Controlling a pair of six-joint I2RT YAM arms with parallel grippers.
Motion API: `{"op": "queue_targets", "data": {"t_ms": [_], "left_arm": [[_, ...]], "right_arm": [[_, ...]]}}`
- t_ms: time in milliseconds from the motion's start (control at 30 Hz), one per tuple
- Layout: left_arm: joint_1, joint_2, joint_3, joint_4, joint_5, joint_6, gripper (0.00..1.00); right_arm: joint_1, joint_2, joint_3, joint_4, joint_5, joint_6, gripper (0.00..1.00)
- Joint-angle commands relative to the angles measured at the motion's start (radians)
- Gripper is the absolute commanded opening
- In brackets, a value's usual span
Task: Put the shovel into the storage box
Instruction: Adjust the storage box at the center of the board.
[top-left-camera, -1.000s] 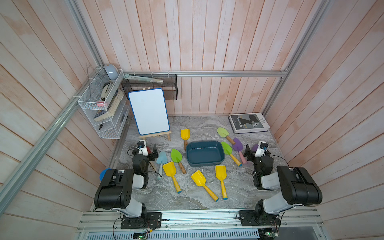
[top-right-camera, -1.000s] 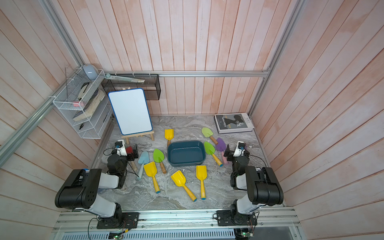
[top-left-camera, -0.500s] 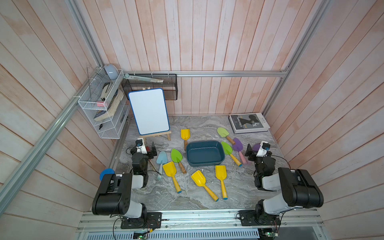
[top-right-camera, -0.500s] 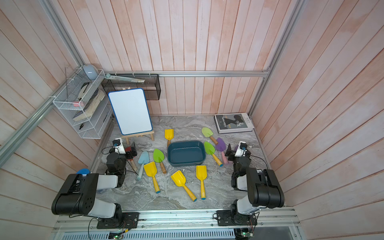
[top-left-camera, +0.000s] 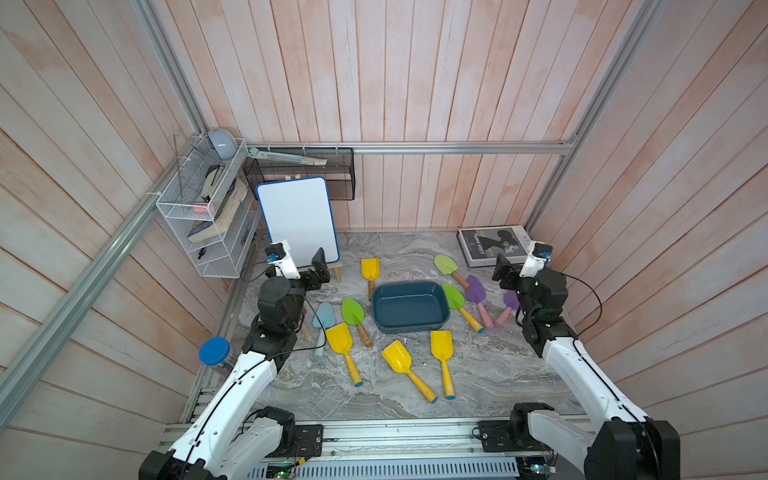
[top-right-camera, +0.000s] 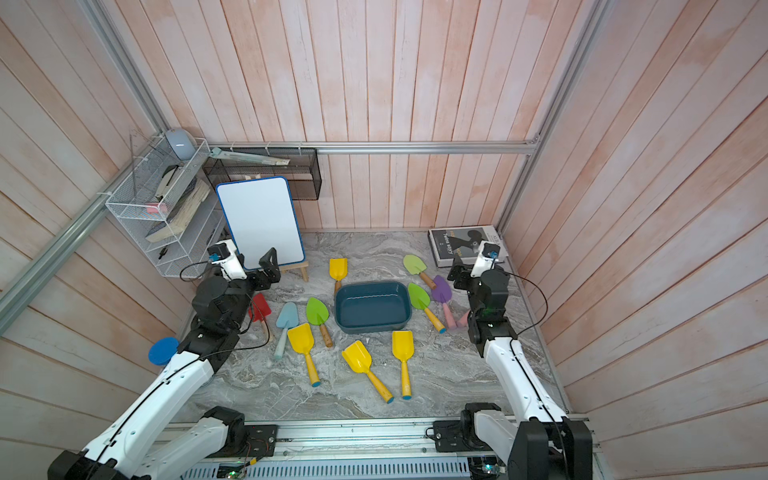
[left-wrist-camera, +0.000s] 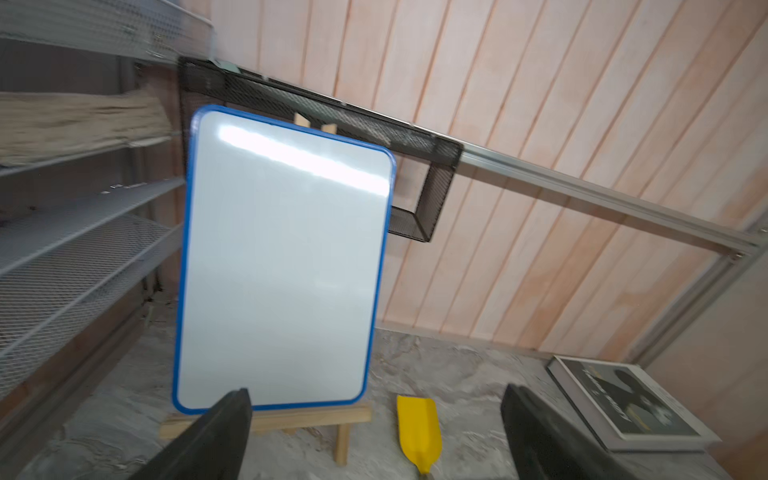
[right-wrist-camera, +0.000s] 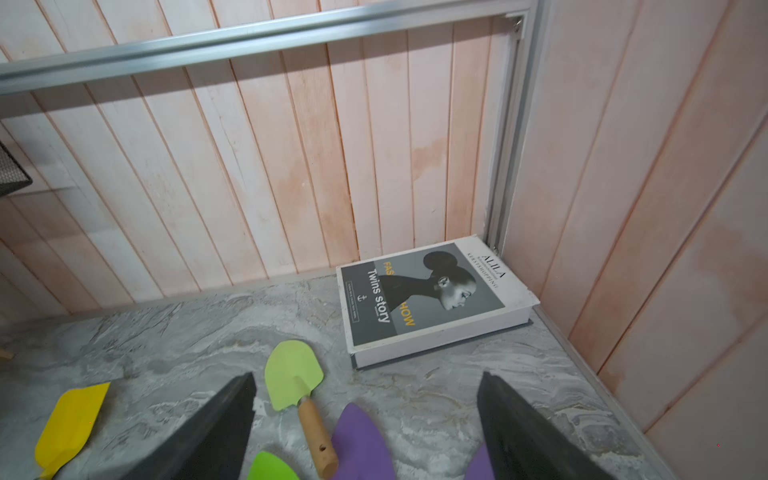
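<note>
A: Where's the storage box (top-left-camera: 409, 307)?
B: Mid-bench (top-left-camera: 498, 374), with shovels (top-left-camera: 441, 345) on every side.
A: And behind it?
B: Whiteboard (top-left-camera: 297, 222) back left, beside the wall rack (top-left-camera: 195, 245); book (top-left-camera: 492, 245) in the back right corner.

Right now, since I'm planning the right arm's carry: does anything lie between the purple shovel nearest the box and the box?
Yes. A green shovel lies flat between the purple shovel and the box, close beside the box's wall. The box is empty; a carry lifted above the table would probably clear that shovel.

storage box (top-left-camera: 409, 308), 4 yellow shovels (top-left-camera: 441, 344) — nearby
</note>
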Motion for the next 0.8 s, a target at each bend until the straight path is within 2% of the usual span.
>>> {"op": "queue_targets", "data": {"t_ms": [0, 133, 200, 267, 467, 533, 667, 767], "left_arm": [[-0.127, 0.020, 0.076, -0.320, -0.005, -0.094, 0.98], [-0.285, 0.147, 0.183, -0.442, 0.031, -0.169, 0.94], [-0.336, 0.254, 0.287, -0.524, 0.062, -0.130, 0.91], [-0.366, 0.373, 0.421, -0.619, 0.071, -0.020, 0.89], [-0.367, 0.660, 0.767, -0.766, 0.152, 0.412, 0.89], [-0.355, 0.749, 0.863, -0.794, 0.193, 0.510, 0.87], [-0.310, 0.863, 1.002, -0.864, 0.358, 0.558, 0.79], [-0.306, 0.886, 1.011, -0.858, 0.439, 0.586, 0.79]], "right_arm": [[0.029, 0.051, 0.117, -0.428, -0.036, 0.078, 0.87], [0.058, 0.072, 0.180, -0.544, -0.148, 0.147, 0.87], [0.069, 0.063, 0.181, -0.562, -0.182, 0.174, 0.87], [0.070, 0.046, 0.165, -0.565, -0.213, 0.208, 0.86], [0.070, 0.020, 0.055, -0.516, -0.296, 0.284, 0.83], [0.070, 0.025, 0.026, -0.502, -0.323, 0.302, 0.81], [0.072, 0.017, -0.001, -0.504, -0.362, 0.315, 0.77], [0.072, -0.021, -0.022, -0.524, -0.369, 0.318, 0.77]]}}
